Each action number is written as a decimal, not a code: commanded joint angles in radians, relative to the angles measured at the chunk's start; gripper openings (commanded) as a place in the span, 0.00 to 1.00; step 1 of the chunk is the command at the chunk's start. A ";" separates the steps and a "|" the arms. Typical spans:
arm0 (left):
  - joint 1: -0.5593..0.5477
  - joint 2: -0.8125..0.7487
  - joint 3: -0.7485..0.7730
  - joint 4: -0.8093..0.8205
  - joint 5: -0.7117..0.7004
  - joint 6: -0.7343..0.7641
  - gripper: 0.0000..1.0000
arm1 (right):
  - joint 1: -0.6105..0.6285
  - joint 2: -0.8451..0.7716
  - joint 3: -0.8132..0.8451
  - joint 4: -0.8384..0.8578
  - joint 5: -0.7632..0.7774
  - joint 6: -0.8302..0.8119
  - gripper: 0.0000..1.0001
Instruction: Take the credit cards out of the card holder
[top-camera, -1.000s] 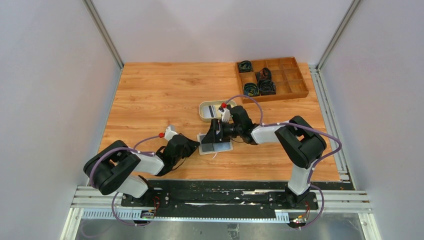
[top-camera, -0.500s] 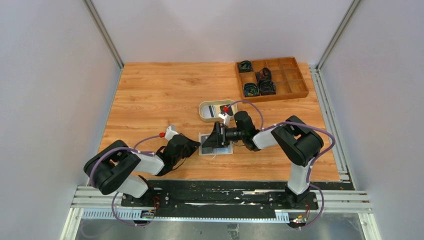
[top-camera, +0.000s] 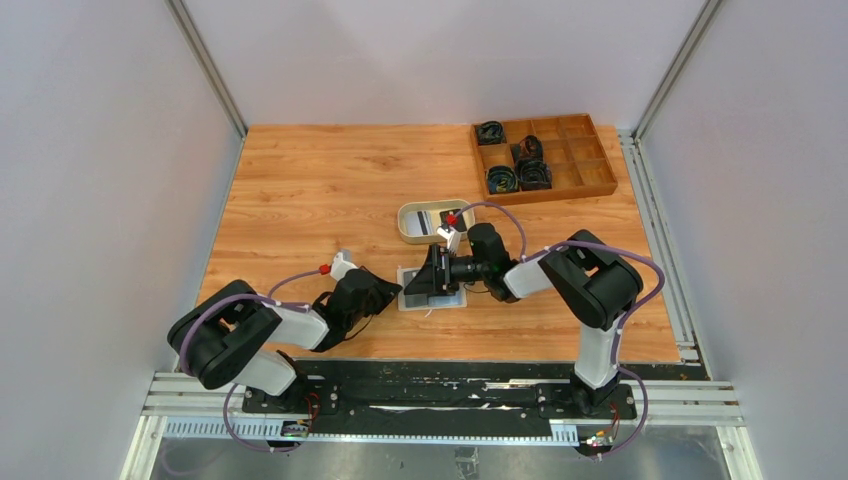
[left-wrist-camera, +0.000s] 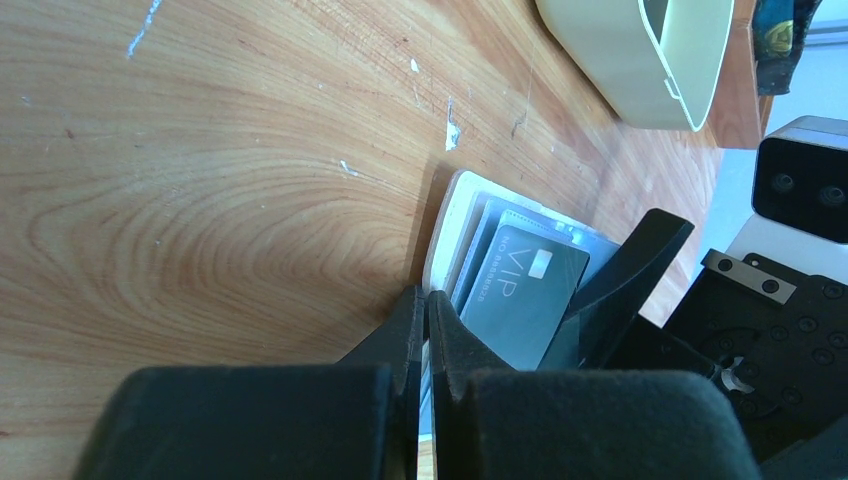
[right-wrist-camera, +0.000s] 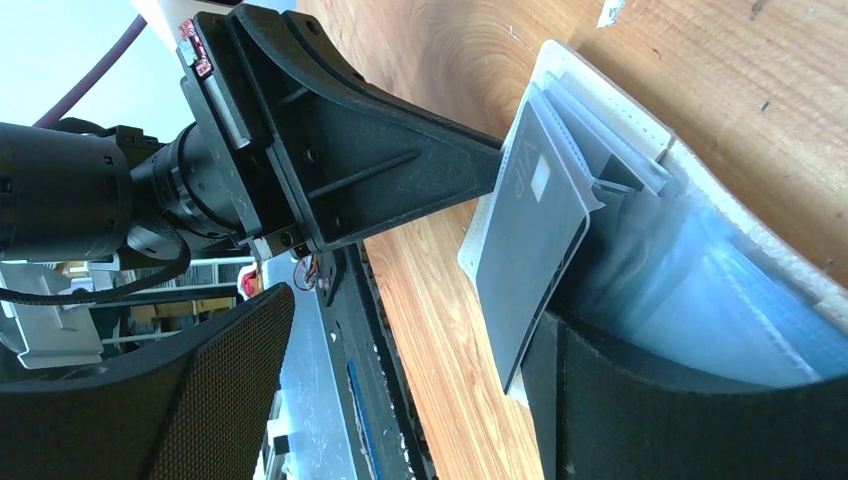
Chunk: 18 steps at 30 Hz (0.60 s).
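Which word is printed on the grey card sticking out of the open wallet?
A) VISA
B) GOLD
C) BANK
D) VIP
D: the grey card poking out of the wallet reads VIP, legible in both wrist views.

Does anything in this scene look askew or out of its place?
Yes. A grey VIP card sticks partway out of the open card holder, askew to its pocket. White chips mark the table nearby.
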 joint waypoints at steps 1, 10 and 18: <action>0.000 0.007 0.010 -0.057 -0.004 0.032 0.00 | -0.013 -0.016 0.019 -0.038 0.004 -0.034 0.83; 0.001 0.000 0.010 -0.067 -0.011 0.040 0.00 | -0.082 -0.109 0.018 -0.118 -0.012 -0.070 0.82; 0.001 0.003 0.008 -0.066 -0.010 0.040 0.00 | -0.110 -0.177 0.014 -0.199 -0.013 -0.114 0.82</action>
